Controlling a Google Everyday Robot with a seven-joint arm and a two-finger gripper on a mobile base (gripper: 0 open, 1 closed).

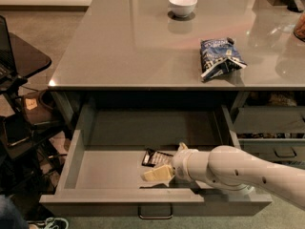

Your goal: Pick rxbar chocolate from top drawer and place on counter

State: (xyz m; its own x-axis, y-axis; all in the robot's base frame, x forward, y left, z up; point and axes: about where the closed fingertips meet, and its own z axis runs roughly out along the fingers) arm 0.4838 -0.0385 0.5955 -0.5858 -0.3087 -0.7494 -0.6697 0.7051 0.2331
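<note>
The top drawer (119,196) is pulled out below the counter (128,46). The rxbar chocolate (153,157), in a black wrapper with white lettering, lies flat on the drawer floor near the front middle. My gripper (167,161) reaches into the drawer from the right on a white arm. Its cream fingers (155,174) stand apart, one in front of the bar and one behind its right end. The right part of the bar is hidden by the gripper. The bar rests on the drawer floor.
A blue-and-white snack bag (219,57) and a white bowl (182,5) sit on the counter. A black side table (26,56) with clutter under it stands at the left. Narrower drawers (276,144) are at the right, behind my arm.
</note>
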